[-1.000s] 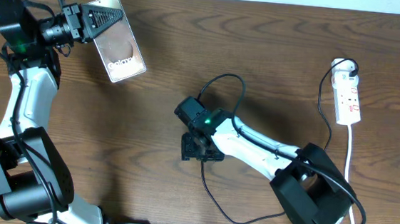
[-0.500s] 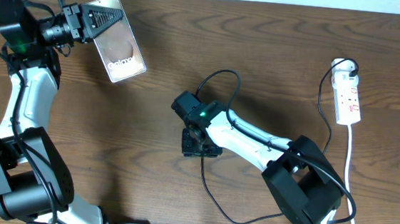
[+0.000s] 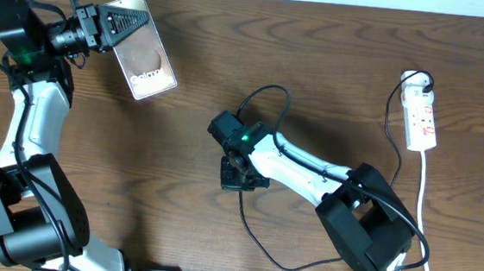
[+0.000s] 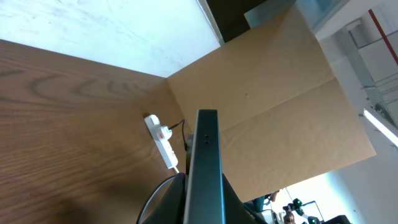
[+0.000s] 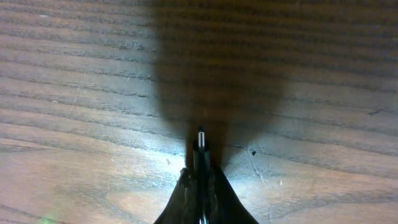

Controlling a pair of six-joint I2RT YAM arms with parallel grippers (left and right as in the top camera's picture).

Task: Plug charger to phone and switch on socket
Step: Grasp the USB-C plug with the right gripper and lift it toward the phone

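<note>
Grip, right: my right gripper (image 3: 240, 177) is pinched shut on the thin black charger cable (image 3: 251, 237) just behind its narrow plug tip (image 5: 200, 138), low over the brown wooden table (image 3: 335, 56) near its middle. Grip, left: my left gripper (image 3: 123, 24) clamps the flat brownish phone (image 3: 148, 63) at the far-left corner. The white power-strip socket (image 3: 421, 120) lies at the right edge, well apart from both.

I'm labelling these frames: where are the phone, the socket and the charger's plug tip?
phone (image 3: 151, 59), overhead view, on its screen.
socket (image 3: 422, 122), overhead view, middle of the white strip.
charger (image 5: 200, 146), right wrist view, on its narrow plug tip.
</note>
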